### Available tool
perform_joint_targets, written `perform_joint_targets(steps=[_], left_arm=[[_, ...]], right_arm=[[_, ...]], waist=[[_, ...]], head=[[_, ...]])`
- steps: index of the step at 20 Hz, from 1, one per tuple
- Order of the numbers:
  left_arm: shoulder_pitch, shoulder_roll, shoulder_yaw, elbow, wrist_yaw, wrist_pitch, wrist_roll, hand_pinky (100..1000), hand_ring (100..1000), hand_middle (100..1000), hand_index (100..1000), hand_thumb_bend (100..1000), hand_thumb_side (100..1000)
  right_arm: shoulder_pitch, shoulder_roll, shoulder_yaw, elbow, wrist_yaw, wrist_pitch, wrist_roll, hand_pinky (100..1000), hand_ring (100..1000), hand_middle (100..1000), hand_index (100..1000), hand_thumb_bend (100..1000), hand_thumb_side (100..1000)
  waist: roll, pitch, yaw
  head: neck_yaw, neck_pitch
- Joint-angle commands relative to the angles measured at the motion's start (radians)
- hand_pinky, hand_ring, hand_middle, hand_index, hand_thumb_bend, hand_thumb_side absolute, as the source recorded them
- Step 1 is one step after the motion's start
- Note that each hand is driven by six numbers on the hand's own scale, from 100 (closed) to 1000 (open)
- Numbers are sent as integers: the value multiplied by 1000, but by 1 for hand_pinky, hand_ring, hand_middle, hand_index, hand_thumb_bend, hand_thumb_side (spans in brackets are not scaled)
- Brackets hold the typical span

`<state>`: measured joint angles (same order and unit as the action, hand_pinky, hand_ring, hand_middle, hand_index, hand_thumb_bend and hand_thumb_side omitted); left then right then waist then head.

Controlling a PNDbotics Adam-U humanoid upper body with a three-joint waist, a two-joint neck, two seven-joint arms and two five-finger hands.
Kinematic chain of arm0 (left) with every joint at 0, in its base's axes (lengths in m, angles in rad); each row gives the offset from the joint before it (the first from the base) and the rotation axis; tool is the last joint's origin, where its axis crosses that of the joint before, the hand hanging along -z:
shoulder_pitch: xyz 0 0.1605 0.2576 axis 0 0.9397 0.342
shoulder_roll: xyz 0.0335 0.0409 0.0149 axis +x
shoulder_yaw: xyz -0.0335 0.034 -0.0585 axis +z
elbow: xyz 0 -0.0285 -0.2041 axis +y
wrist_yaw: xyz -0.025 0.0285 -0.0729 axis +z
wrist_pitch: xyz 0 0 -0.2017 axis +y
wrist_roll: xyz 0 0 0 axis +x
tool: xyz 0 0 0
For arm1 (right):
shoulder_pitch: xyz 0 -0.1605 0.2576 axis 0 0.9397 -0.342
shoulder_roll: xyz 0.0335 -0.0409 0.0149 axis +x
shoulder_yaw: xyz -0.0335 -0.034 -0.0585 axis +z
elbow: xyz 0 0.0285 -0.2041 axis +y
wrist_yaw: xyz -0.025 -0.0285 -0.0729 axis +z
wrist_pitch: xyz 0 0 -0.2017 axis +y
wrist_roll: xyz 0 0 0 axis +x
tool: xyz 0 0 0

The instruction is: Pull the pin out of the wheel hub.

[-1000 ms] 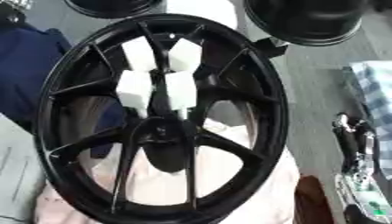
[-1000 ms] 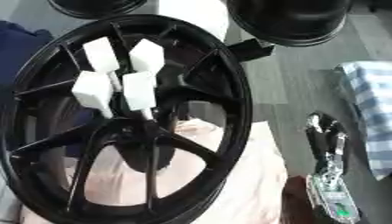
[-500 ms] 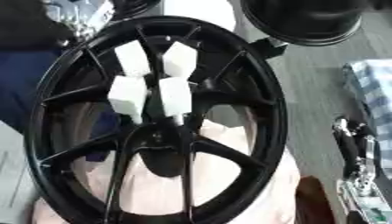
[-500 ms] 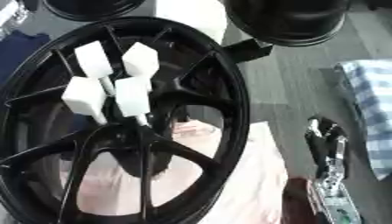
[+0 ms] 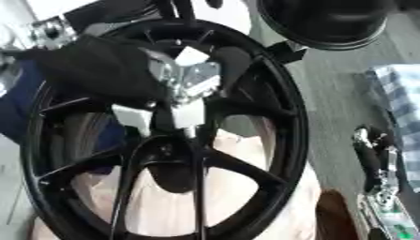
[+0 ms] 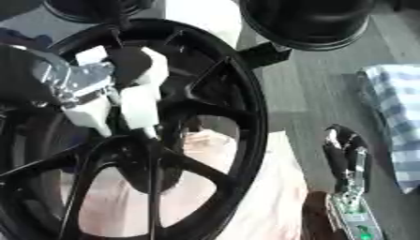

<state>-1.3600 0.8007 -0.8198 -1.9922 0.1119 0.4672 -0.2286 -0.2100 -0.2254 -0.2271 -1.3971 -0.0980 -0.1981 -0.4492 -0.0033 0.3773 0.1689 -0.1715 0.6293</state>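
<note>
A big black spoked wheel [image 5: 291, 112] lies on a pale pink cloth. At its hub [image 5: 174, 157] stands a cluster of white block-shaped pins [image 6: 139, 108]. My left hand [image 5: 102, 65], black with silver joints, reaches in from the upper left and lies over the upper blocks. Its fingers [image 6: 131, 61] are spread over the white pin there, and the lower blocks [image 5: 190, 113] stay uncovered. The picture is blurred around the hand. My right hand [image 6: 344, 154] rests by the lower right edge, fingers up and relaxed, apart from the wheel.
Two round black wheel-like things [image 5: 328, 23] sit at the far edge. A dark blue cloth [image 5: 15, 101] lies left of the wheel, a checked cloth [image 5: 400, 93] at the right. Bare grey surface [image 5: 341, 108] runs between the wheel and my right hand.
My left hand has come in from the upper left over the upper white blocks. The wheel has shifted a little. The right hand has stayed put.
</note>
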Motion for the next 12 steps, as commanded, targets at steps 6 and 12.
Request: perform_joint_targets(steps=[6,12], left_arm=[[53,90,-1,-8,-57,-76,-125,770,739,777,888,495,642],[161,169,61,-8,-150,-140,-217,802,767,804,892,578,545]], right_arm=[[-7,-22,-2,-28,10,-1,-1,717,671,578,686,120,450],[-15,-21,0,-32,10,0,1,717,671,578,686,121,448]], waist=[[2,-8,-4],[2,-1,-16]], head=[[-5,-18],[6,-29]])
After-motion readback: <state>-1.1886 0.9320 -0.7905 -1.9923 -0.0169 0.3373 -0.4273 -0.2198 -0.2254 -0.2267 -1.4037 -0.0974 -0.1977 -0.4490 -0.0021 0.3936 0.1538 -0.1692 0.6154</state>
